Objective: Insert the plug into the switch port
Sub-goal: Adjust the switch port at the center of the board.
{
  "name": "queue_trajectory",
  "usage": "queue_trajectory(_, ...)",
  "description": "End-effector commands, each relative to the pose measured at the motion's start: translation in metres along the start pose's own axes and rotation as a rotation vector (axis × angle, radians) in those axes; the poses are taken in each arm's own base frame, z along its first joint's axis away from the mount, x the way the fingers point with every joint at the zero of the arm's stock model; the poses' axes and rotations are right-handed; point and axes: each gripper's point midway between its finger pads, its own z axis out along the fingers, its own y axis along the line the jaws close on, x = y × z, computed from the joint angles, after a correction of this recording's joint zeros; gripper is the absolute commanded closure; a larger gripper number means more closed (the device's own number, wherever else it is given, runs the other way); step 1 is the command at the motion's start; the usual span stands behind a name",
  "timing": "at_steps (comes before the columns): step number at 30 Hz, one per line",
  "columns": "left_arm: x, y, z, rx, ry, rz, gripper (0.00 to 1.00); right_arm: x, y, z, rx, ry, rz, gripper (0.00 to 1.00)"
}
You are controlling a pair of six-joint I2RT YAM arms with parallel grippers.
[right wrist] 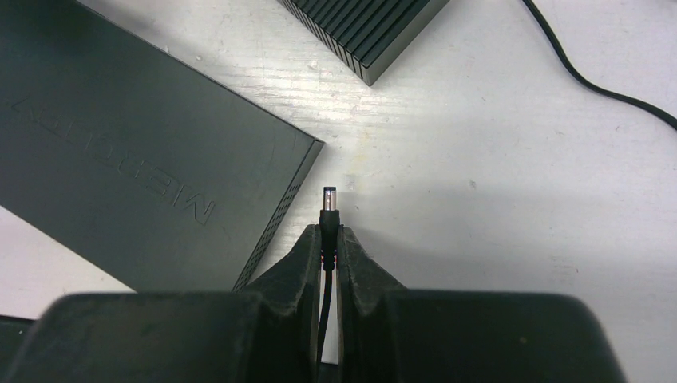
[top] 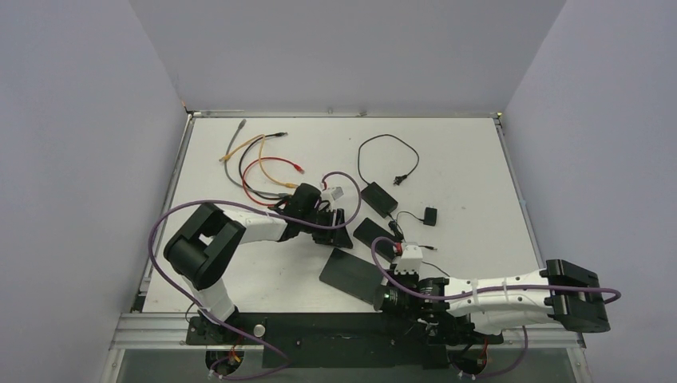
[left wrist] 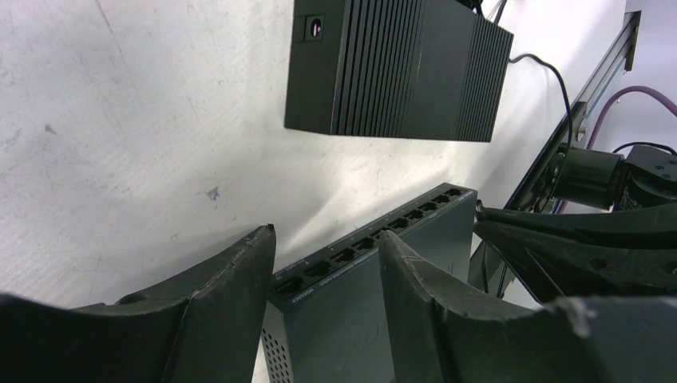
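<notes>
**Barrel plug [right wrist: 328, 206] could skid off the network switch [right wrist: 120, 159]**

Nearest the wrist camera, the right gripper [right wrist: 329, 233] has its fingers pressed together on the barrel plug's black collar. Only the metal tip pokes out, toward 12 o'clock. That hold is narrow and sits on a round body, so I judge the plug may swivel or slide back between the pads once its tip meets resistance. The lead runs down between the fingers, and any tug on it would add to that twist.

Just beyond, the network switch presents only a corner and a vented side to the plug. No round socket shows on the switch in any view, so a push from here would likely strike bare casing and shove the box across the table [right wrist: 495, 207].

Farther on, in the left wrist view, the left gripper [left wrist: 327, 234] has its fingers spread at the switch's end, where the row of network jacks [left wrist: 343, 255] runs. I cannot tell whether they touch it, so the switch may not be braced.

The plug sits in the right fingers' pinch over bare table. The switch's nearest corner lies just ahead of the tip at about 12 o'clock, apart from it. The ribbed black box [right wrist: 363, 32] lies beyond at 12 o'clock.
</notes>
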Motion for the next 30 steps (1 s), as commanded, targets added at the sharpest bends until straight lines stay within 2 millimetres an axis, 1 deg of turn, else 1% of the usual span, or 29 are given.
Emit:
queue_trajectory(1,-0.002,-0.006,-0.007,0.016,-0.030,0.047,0.52,-0.011,0.017,0.005,-0.025,-0.029,0.013,1.00)
queue_trajectory(11,0.020,0.001,-0.020,0.003,-0.031,0.031,0.52,-0.025,0.036,0.018,0.001,-0.034,-0.036,1.00)
queue_trajectory(13,0.025,0.002,-0.023,0.000,-0.031,0.026,0.52,-0.029,0.043,0.020,-0.007,-0.034,-0.040,1.00)
queue_trajectory(14,0.030,0.004,-0.025,-0.005,-0.027,0.021,0.52,-0.030,0.043,0.022,-0.005,-0.031,-0.047,1.00)
queue_trajectory(15,0.029,0.003,-0.027,-0.003,-0.035,0.023,0.52,-0.033,0.047,0.025,-0.008,-0.033,-0.038,1.00)
queue_trajectory(16,0.035,0.007,-0.029,-0.014,-0.030,0.014,0.52,-0.033,0.049,0.026,-0.014,-0.026,-0.050,1.00)
queue_trajectory(17,0.035,0.005,-0.032,-0.013,-0.042,0.008,0.52,-0.036,0.053,0.028,-0.020,-0.027,-0.042,1.00)
queue_trajectory(18,0.040,0.009,-0.033,-0.026,-0.043,-0.006,0.52,-0.036,0.055,0.029,-0.027,-0.019,-0.058,1.00)
queue_trajectory(19,0.040,0.006,-0.037,-0.018,-0.057,-0.018,0.52,-0.039,0.060,0.032,-0.033,-0.021,-0.051,1.00)
queue_trajectory(20,0.046,0.009,-0.038,-0.025,-0.057,-0.031,0.52,-0.039,0.062,0.033,-0.042,-0.013,-0.071,1.00)
queue_trajectory(21,0.044,0.005,-0.043,-0.016,-0.077,-0.039,0.52,-0.041,0.068,0.035,-0.055,-0.010,-0.081,1.00)
queue_trajectory(24,0.052,0.004,-0.056,-0.027,-0.110,-0.060,0.52,-0.047,0.083,0.040,-0.096,0.001,-0.093,1.00)
queue_trajectory(27,0.060,0.006,-0.068,-0.050,-0.121,-0.075,0.52,-0.054,0.110,0.046,-0.170,0.018,-0.114,1.00)
queue_trajectory(28,0.059,0.004,-0.074,-0.049,-0.144,-0.072,0.52,-0.056,0.115,0.047,-0.180,0.018,-0.122,1.00)
queue_trajectory(29,0.063,0.006,-0.077,-0.062,-0.140,-0.080,0.52,-0.061,0.123,0.049,-0.188,0.018,-0.144,1.00)
queue_trajectory(30,0.061,0.005,-0.082,-0.064,-0.167,-0.082,0.52,-0.066,0.131,0.051,-0.193,0.015,-0.152,1.00)
